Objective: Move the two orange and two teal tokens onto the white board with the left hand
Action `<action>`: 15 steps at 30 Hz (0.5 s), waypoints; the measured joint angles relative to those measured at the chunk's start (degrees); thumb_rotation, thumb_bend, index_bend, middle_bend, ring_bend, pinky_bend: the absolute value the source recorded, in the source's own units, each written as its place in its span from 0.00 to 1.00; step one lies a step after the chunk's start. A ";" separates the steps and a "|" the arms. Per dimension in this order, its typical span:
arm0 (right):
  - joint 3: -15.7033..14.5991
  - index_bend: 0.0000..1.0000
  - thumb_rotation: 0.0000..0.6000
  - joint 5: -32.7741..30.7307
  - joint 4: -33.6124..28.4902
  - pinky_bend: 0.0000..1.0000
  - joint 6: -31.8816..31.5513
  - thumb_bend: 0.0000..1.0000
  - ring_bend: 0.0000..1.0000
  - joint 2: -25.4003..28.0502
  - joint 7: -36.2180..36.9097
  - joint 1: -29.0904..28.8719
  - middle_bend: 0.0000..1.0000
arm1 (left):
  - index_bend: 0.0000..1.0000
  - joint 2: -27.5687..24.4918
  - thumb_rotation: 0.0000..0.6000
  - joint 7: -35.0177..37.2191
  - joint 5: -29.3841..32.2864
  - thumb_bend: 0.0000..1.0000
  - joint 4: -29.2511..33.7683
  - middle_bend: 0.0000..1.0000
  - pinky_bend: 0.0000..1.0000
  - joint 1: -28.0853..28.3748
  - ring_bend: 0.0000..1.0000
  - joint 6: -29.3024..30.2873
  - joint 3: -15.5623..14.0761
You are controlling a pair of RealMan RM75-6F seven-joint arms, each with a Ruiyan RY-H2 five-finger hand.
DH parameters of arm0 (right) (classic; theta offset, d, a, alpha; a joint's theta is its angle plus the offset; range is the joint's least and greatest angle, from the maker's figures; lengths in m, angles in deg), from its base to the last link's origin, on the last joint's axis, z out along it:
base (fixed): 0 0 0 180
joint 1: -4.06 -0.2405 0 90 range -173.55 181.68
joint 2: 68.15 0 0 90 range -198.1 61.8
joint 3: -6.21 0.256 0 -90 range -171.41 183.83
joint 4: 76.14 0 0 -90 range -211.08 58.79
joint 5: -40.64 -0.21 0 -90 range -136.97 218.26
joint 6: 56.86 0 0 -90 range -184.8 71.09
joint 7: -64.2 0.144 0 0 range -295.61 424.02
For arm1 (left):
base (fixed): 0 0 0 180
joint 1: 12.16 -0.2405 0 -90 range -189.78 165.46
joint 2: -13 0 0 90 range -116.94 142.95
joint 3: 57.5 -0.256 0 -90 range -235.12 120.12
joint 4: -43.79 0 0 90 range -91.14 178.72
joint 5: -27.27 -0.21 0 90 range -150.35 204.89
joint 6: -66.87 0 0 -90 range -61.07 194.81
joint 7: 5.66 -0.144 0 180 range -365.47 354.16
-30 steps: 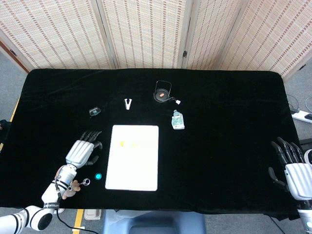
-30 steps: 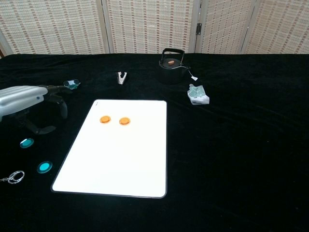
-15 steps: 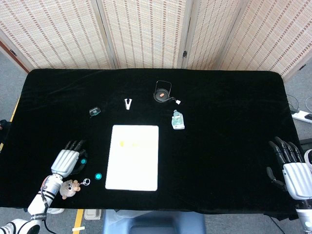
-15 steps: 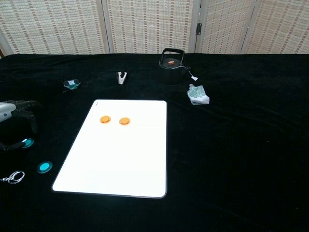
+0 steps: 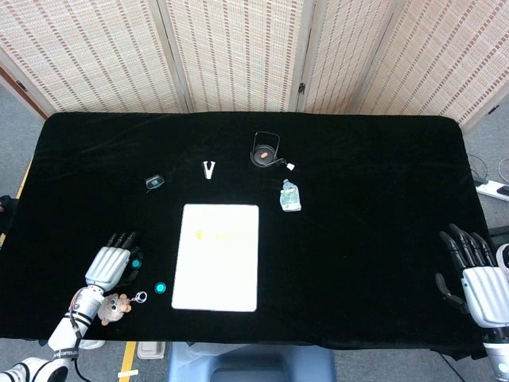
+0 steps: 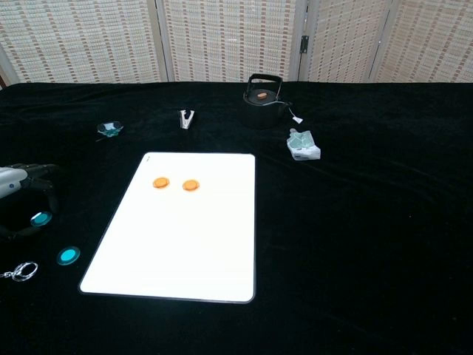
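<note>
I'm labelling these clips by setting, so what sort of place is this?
Probably an indoor lab or test room, not a home. A table draped in black cloth stands before woven folding screens, and small props lie spread out on it: a white board, a black kettle, tokens.

Head view overhead; chest view low, nearer; both share white board [image 5: 216, 256].

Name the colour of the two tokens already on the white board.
Orange; the two tokens show best in the chest view.
</note>
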 measured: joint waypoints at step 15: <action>0.04 0.00 1.00 -0.06 -0.08 0.00 0.00 0.51 0.02 0.07 -0.03 -0.03 0.00 | 0.53 0.90 1.00 0.20 -0.26 0.43 -1.62 0.07 0.00 -0.34 0.00 -1.17 1.19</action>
